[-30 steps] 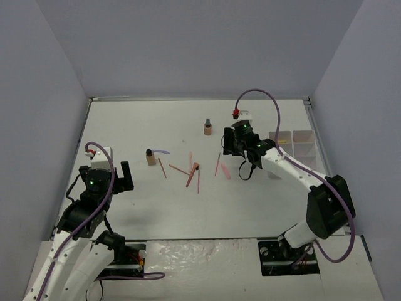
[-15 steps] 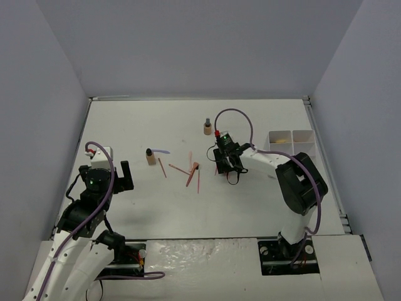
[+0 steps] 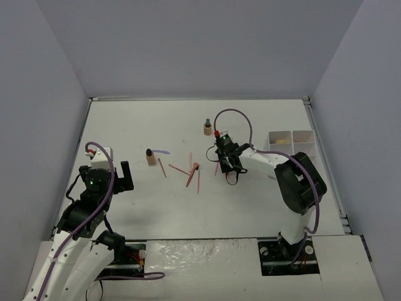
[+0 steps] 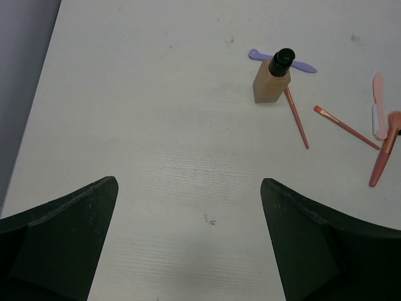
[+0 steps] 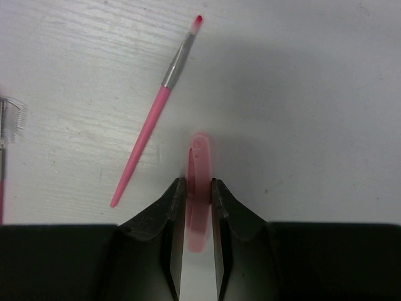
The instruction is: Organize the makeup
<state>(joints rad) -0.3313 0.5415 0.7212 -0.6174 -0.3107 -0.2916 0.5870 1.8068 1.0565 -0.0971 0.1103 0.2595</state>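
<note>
Close to the near-left corner, the left pincer point(image 3: 124, 177) hangs over bare tabletop point(image 3: 250, 207) with its jaws spread wide and nothing between them. Beyond it a tan bottle point(image 4: 271, 80) with a dark cap stands upright. A lilac stick point(image 4: 302, 65) lies across behind its cap, and a thin red stick point(image 4: 296, 118) runs out from beside its base. Toward the middle of the tabletop lies a loose scatter of pink sticks point(image 3: 192, 173), some of them crossing. Just right of these, the right pincer point(image 5: 196, 185) is clamped on a flat pink stick point(image 5: 199, 153), whose rounded end pokes out past the fingertips; whether it touches the tabletop cannot be told. A pink brush point(image 5: 156, 110) with a red tip lies just beside it, apart. Farther off, toward the far edge, a second tan bottle point(image 3: 207, 129) stands upright. A white tray point(image 3: 292, 139) sits by the right edge.
</note>
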